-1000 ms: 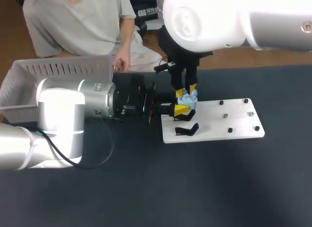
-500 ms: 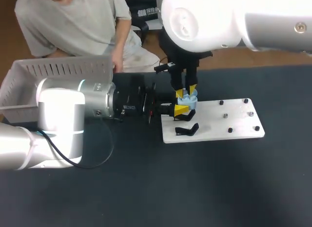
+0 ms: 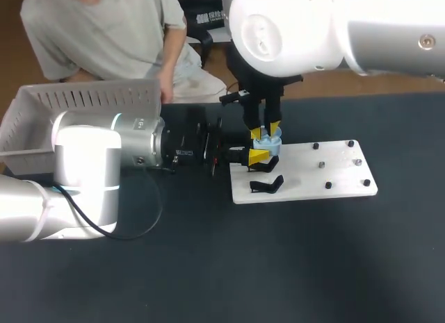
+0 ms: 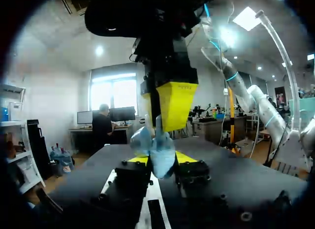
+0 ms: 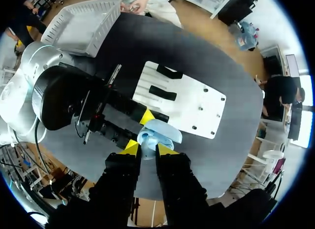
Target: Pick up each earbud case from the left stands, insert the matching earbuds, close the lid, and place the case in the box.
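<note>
- Plainly, the dark tabletop point(image 3: 313, 253) carries a white board point(image 3: 334, 177) with small pegs point(image 3: 321, 164) and two black stands point(image 5: 162, 93) on it.
- Our left hand point(image 4: 163, 160) is clenched on the pale blue earbud case point(image 3: 274, 136) at the board's left edge, its lid open.
- Our right hand point(image 3: 265, 132) hangs directly over that case; it grips something pale blue.
- A white box point(image 3: 83, 101) sits well left of the board.

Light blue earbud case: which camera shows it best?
The right wrist view: it looks down into the light blue earbud case, with its lid open. The left wrist view shows it close but side-on, held in the left hand. The head view shows only a small blue patch, partly hidden by the right hand.
</note>
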Controlling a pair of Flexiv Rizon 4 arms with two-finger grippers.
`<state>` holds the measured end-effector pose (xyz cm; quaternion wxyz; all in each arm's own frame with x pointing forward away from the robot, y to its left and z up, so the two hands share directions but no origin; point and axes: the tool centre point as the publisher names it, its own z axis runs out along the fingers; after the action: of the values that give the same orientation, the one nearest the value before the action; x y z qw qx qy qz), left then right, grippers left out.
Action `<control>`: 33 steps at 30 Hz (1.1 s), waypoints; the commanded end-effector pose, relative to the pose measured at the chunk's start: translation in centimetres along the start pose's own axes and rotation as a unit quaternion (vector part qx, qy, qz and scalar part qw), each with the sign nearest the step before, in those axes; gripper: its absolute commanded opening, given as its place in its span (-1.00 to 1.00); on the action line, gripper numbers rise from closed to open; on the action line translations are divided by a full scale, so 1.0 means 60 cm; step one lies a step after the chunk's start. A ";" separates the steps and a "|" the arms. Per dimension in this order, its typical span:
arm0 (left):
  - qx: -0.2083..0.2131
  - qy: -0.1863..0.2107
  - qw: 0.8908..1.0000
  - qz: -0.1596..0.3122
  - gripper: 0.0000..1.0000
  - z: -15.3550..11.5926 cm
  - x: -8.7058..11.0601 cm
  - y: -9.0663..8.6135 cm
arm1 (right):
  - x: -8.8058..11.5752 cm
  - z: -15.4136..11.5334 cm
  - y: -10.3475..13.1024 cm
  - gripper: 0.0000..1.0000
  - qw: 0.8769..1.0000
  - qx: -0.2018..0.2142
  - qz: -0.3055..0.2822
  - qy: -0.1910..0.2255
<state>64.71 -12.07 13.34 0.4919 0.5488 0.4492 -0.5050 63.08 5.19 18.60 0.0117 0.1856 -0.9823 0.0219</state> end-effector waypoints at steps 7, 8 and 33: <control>0.000 0.000 1.000 0.000 -1.00 0.000 0.000 0.001 | -0.002 0.004 -0.002 -1.00 1.000 0.001 0.002 -0.004; 0.000 0.000 1.000 0.000 -1.00 0.000 0.000 0.001 | -0.002 0.004 -0.002 -1.00 1.000 0.001 0.002 -0.005; 0.000 0.000 1.000 0.000 -1.00 0.000 0.000 0.001 | -0.007 -0.002 -0.002 -1.00 1.000 0.009 0.004 -0.017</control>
<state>64.73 -12.09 13.31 0.4918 0.5487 0.4494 -0.5050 63.75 5.24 18.75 -0.0027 0.1833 -0.9827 0.0270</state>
